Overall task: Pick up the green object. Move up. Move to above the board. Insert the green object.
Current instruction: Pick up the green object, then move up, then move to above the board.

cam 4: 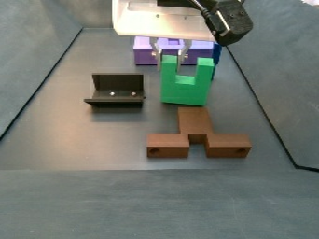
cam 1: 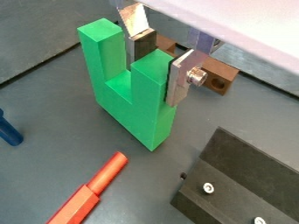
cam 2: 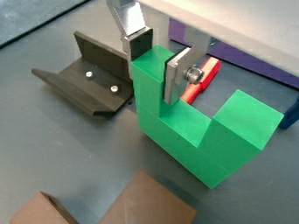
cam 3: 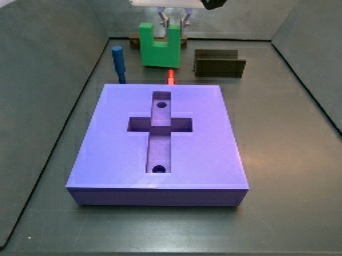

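The green object [cam 1: 128, 96] is a bright green U-shaped block standing prongs-up on the grey floor; it shows in both wrist views [cam 2: 198, 136] and both side views [cam 3: 160, 45] [cam 4: 184, 86]. My gripper [cam 1: 158, 70] straddles one prong, with one silver finger flat against the prong's side and the other pad against the opposite side [cam 2: 156, 68]. The jaws look shut on that prong. The purple board [cam 3: 201, 140] lies flat with its cross-shaped recess and two holes, apart from the block; in a side view it shows behind the gripper [cam 4: 142, 49].
The dark fixture [cam 4: 118, 91] stands beside the block [cam 1: 251, 184]. A red peg [cam 1: 93, 188] lies between block and board [cam 3: 171, 73]. A blue peg [cam 3: 118, 62] stands near the wall. A brown block [cam 4: 196, 135] lies on the floor.
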